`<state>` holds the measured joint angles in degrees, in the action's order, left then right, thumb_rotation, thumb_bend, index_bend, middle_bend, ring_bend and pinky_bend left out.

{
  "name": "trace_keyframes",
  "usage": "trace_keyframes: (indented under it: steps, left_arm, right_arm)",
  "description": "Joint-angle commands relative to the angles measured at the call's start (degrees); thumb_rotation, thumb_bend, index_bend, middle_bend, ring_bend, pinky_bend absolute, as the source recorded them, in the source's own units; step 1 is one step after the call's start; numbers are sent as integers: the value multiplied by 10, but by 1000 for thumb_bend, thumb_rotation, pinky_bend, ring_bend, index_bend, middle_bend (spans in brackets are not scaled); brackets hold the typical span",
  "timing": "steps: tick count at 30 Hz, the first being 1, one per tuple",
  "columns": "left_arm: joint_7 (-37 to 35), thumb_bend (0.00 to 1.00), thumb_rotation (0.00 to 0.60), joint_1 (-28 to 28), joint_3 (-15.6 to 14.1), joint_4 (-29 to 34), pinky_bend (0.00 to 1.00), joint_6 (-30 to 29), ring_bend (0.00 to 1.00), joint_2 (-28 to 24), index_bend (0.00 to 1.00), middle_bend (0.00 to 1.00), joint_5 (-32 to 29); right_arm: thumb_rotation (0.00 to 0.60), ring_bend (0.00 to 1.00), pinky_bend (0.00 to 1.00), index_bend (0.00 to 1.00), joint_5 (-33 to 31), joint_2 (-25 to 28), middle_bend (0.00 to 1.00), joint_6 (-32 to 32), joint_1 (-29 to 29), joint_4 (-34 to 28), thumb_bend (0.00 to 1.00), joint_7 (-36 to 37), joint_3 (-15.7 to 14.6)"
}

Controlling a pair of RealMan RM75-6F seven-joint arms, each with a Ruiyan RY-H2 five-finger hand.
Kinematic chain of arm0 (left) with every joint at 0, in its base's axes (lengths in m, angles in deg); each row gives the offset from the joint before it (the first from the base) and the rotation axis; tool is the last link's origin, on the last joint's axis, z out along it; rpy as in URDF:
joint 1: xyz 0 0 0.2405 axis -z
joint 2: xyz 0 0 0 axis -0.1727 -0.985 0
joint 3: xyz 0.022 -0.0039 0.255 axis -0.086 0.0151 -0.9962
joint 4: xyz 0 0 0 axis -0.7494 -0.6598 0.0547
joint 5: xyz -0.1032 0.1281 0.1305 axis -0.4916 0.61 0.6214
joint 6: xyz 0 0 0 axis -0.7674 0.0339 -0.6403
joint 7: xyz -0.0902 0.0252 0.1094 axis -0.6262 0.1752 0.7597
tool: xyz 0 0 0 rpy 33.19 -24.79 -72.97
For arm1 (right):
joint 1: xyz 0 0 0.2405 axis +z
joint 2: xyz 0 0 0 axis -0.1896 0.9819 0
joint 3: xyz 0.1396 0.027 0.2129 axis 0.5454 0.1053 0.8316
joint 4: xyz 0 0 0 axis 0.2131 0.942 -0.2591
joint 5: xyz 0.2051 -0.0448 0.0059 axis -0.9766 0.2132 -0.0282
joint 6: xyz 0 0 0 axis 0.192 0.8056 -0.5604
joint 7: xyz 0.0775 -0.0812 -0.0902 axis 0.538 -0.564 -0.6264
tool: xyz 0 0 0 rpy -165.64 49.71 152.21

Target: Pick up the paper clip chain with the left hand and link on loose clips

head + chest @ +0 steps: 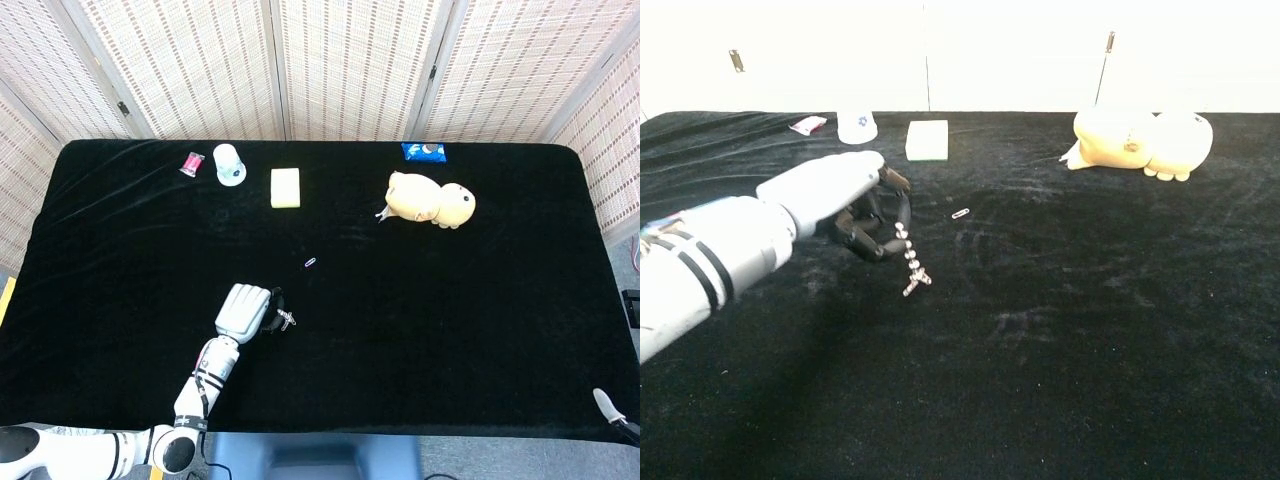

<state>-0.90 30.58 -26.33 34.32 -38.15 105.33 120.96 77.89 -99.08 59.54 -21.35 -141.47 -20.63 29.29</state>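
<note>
A worktop (480, 330) covered in black cloth fills both views, with woven screens behind it. The left hand (243, 311), white-backed with dark fingers (872, 232) curled inward, reaches in from the near left. It pinches the top of the paper clip chain (910, 262), which hangs down from the fingers in the chest view; whether its lower end touches the cloth cannot be told. One loose paper clip (310, 262) lies flat on the cloth just beyond the hand, a little to its right and apart from the chain.

Along the far edge, from left to right, sit a small pink packet (191, 162), a white cup (229, 165) lying near it, a pale yellow block (285, 187), a cream-coloured plush toy (430, 201) on its side, and a blue packet (423, 151) behind the toy.

At the near right corner of the head view, only a pale tip of the right hand (606, 404) shows; its state cannot be told.
</note>
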Motion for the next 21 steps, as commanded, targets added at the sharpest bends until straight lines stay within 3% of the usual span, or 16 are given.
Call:
trace_keyframes:
  steps: [1, 9, 21]
  left_arm:
    - [6, 659, 600, -6, 6, 19, 1000, -17, 1000, -16, 763, 1000, 6]
    - [-9, 659, 600, -21, 24, 42, 1000, -39, 1000, -59, 763, 1000, 1]
    - [-68, 658, 600, -14, 44, -55, 1000, -3, 1000, -55, 763, 1000, -32]
  right_arm:
    - [600, 0, 0, 0, 4, 2, 0, -9, 5, -3, 232, -5, 0]
    - [600, 0, 0, 0, 6, 7, 0, -33, 18, -15, 232, -18, 2]
    - [600, 0, 0, 0, -27, 16, 0, -79, 38, -38, 233, -36, 15]
